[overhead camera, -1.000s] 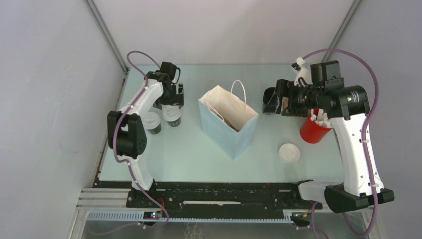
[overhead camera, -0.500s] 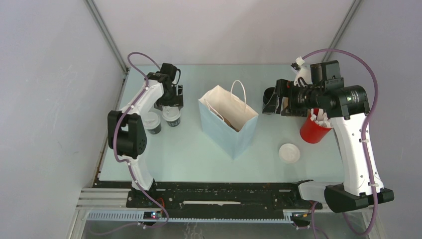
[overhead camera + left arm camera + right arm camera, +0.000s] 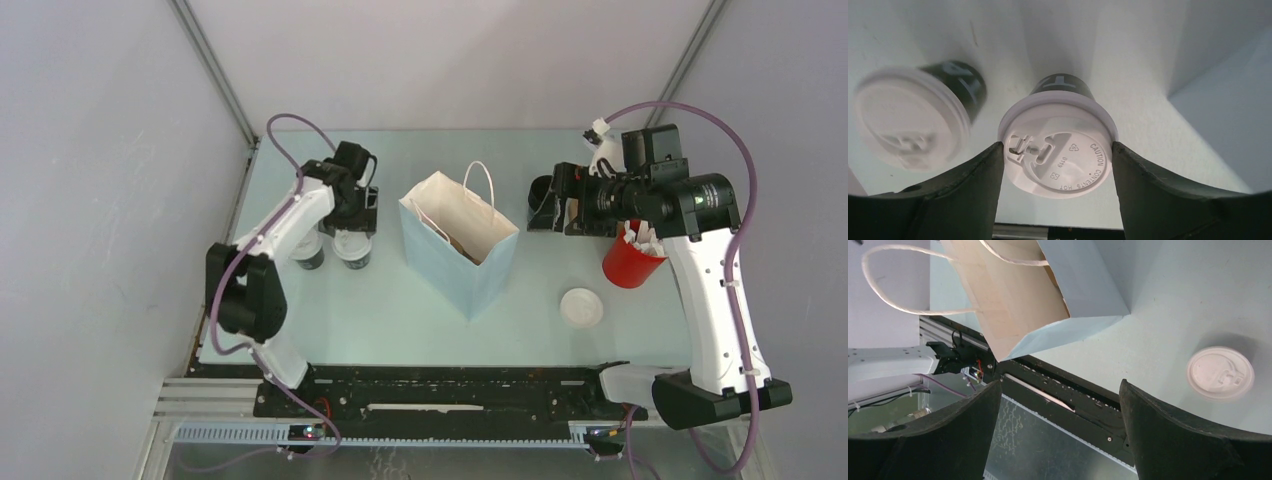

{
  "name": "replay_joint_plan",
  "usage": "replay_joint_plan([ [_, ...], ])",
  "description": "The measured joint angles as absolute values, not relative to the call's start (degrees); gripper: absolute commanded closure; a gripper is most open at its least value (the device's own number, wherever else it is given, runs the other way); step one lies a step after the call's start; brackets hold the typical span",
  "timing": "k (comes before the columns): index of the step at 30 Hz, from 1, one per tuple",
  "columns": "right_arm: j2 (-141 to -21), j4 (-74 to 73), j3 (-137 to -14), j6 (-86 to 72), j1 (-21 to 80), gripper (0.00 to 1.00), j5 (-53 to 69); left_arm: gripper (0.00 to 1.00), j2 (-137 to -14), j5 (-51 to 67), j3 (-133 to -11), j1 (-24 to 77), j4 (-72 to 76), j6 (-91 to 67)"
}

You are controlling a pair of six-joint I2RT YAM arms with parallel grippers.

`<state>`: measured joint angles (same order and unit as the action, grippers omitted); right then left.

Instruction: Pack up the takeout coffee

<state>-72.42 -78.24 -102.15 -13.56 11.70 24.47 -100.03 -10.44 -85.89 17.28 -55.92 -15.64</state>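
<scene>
Two black coffee cups with white lids stand at the left. My left gripper [image 3: 352,228] is shut on the right-hand cup [image 3: 352,251]; in the left wrist view both fingers [image 3: 973,180] press the rim of its lid [image 3: 1058,155]. The second cup [image 3: 308,251] is just left of it and blurred in the left wrist view [image 3: 908,122]. The open light-blue paper bag [image 3: 462,250] stands upright in the middle. My right gripper [image 3: 545,205] is open and empty, held in the air right of the bag [image 3: 1048,295].
A loose white lid [image 3: 581,306] lies on the table right of the bag, also in the right wrist view [image 3: 1219,372]. A red cup [image 3: 630,260] holding white packets stands under my right arm. The black front rail [image 3: 440,390] runs along the near edge.
My left arm has swung forward and a little right, carrying the gripped cup with it towards the near side. The right arm has hardly moved.
</scene>
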Motion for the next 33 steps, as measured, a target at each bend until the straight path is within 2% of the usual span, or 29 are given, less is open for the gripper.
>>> replay_joint_plan([
  [10,-68.1,-78.0,-95.6,-12.8,11.7,0.04,24.4,0.32,-77.2,-10.0,-69.1,34.9,-59.2,-25.7],
  [13,-66.2,-77.6,-93.8,-12.9,11.7,0.04,24.5,0.32,-75.5,-9.6,-66.7,38.0,-58.2,-29.1],
  [17,-64.1,-77.5,-93.1,-13.1,11.7,0.00,24.5,0.32,-79.0,-9.2,-64.9,40.8,-56.2,-31.3],
  [20,-62.6,-77.4,-93.1,-13.5,12.7,0.00,24.3,0.27,-79.8,-9.2,-63.8,41.6,-55.2,-31.6],
  [22,-62.0,-77.4,-93.1,-13.8,14.0,0.00,23.7,0.16,-79.8,-9.1,-63.3,41.6,-54.7,-31.7],
  [24,-61.5,-77.5,-93.1,-14.5,16.8,0.00,22.4,0.07,-79.8,-9.0,-63.2,41.6,-53.9,-31.7],
  [26,-61.1,-77.5,-93.2,-15.5,20.8,0.01,20.9,0.02,-79.8,-8.8,-63.0,41.6,-53.5,-31.6],
  [30,-61.6,-78.6,-96.5,-18.8,32.7,0.00,15.2,0.00,-79.4,-8.6,-63.0,41.6,-53.2,-31.6],
  [33,-61.9,-78.5,-100.0,-22.9,48.4,0.00,8.8,0.00,-77.2,-8.5,-63.0,41.6,-54.4,-31.6],
])
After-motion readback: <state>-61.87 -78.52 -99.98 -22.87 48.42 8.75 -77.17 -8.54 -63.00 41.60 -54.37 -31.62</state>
